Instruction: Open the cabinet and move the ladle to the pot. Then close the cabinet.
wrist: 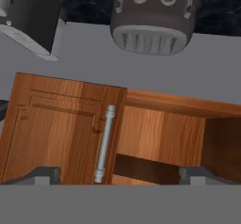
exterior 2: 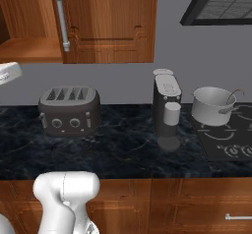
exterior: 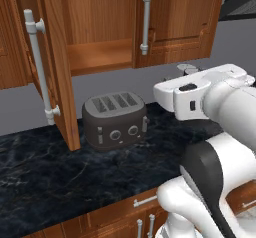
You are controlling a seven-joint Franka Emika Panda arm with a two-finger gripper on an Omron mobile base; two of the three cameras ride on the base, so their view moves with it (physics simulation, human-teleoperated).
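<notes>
— Dark marble surface point(exterior 2: 123, 149), what stands on it?
— Toaster point(exterior 2: 69, 111) and coffee machine point(exterior 2: 166, 111); the pot point(exterior 2: 212, 105) with the ladle point(exterior 2: 230, 102) inside is on the cooktop.
— And the end effector point(wrist: 120, 175)?
— Wide open, holding nothing, facing the cabinet point(wrist: 61, 129), whose left door point(exterior: 52, 57) is open.

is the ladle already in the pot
Yes, in the right base view the ladle leans inside the pot, its thin handle curving up over the rim.

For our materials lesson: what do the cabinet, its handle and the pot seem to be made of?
Cabinet: wood, warm brown with visible grain, satin finish. Handle: probably brushed metal, pale silver bar. Pot: likely metal, pale grey with soft sheen.
</notes>
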